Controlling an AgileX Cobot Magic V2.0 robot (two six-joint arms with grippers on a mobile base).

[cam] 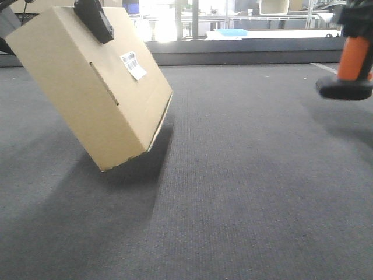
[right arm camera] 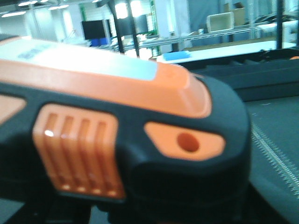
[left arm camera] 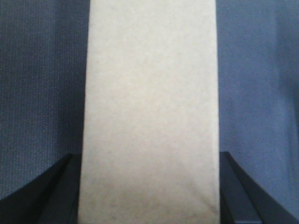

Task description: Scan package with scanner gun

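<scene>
The package (cam: 81,93) is hanging closed, its flaps shut and whatever is inside out of sight, in the left gripper (left arm camera: 148,186), which is clamping the box's narrow upper edge from both sides. In the left wrist view the dark fingers (left arm camera: 51,196) are pressing against the two broad faces with the tan side panel filling the space between them. From the front, one black finger (cam: 94,20) is lying over the top of the broad face, just above the small white barcode label (cam: 133,65). The box is tilting steeply, its lowest corner dipping toward the grey carpet (cam: 245,198); whether that corner is touching cannot be told. Well apart from it, at the far right of the front view, the scanner gun (cam: 353,61) is hanging clear of the carpet, orange handle upright and flat black foot at the bottom. The right gripper is carrying it, its fingers hidden behind the black-and-orange head that is filling the right wrist view. Beyond, a pale tub (right arm camera: 219,21) is sitting on a shelf, its contents not visible.
</scene>
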